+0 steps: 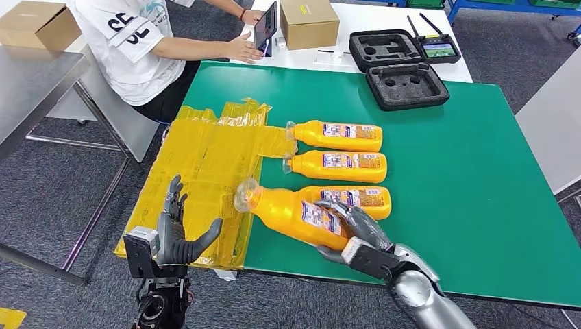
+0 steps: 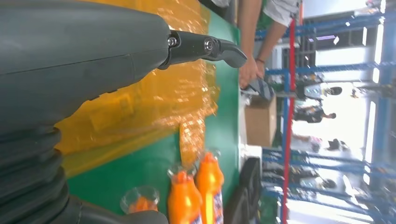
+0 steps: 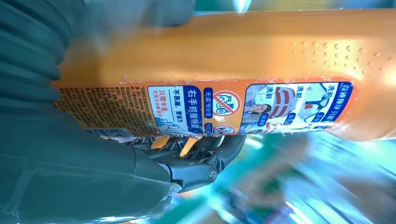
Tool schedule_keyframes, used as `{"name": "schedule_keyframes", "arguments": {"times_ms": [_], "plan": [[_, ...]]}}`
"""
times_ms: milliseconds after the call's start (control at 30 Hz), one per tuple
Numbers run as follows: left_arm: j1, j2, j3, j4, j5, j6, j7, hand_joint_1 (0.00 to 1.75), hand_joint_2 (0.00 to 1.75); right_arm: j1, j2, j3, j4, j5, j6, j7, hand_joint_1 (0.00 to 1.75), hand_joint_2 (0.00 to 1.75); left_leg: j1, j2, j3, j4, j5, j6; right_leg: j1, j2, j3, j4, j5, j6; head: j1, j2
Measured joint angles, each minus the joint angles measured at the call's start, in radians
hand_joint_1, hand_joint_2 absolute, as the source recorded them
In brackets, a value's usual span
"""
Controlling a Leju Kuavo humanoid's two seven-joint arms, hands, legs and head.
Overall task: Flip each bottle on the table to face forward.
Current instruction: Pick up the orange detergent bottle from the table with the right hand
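Nearby, right hand (image 1: 356, 229) grasping orange bottle (image 1: 294, 214) (tilted), left hand (image 1: 175, 229) released, 3 bottles (image 1: 339, 166) lying flat.

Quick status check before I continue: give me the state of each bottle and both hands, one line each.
Far bottle: lying flat, label up.
Second bottle: lying flat, label up.
Third bottle: lying flat behind the held one.
Held bottle: gripped, tilted, cap end raised.
Right hand: gripping the held bottle.
Left hand: empty, fingers spread.
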Motion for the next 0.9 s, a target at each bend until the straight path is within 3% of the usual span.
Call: {"name": "schedule_keyframes", "arguments": {"times_ms": [167,433,633,900], "plan": [[0.001,0.001,-0.009,-0.02,0.019,-0.051,-0.004,0.0,1.75,0.009,0.096,-0.032,-0.029,-0.046,-0.036,-0.038,1.75,1.75,0.001,0.0,0.0,0.0,0.0,0.0,0.002,0.0,-0.001,0.0,0.0,0.0,0.0,0.0],[0.0,0.011,-0.039,-0.047,0.043,-0.176,0.0,0.0,1.75,0.032,0.168,-0.091,-0.012,-0.092,-0.046,-0.074,1.75,1.75,0.001,0.0,0.0,0.0,0.0,0.0,0.0,0.0,0.0,0.0,0.0,0.0,0.0,0.0],[-0.027,0.018,-0.086,-0.046,0.039,-0.23,-0.003,0.0,1.75,0.032,0.235,-0.109,0.107,-0.096,-0.047,-0.122,1.75,1.75,0.001,0.0,0.0,0.0,0.0,0.0,0.001,0.0,0.0,0.0,0.0,0.0,0.0,0.0],[-0.053,0.037,-0.144,-0.047,0.045,-0.33,-0.014,0.0,1.75,-0.014,0.315,-0.108,0.288,-0.08,0.033,-0.141,1.75,1.75,0.001,0.0,0.0,0.0,0.0,0.0,0.001,0.0,0.0,0.0,0.0,0.0,0.0,0.0]]}}
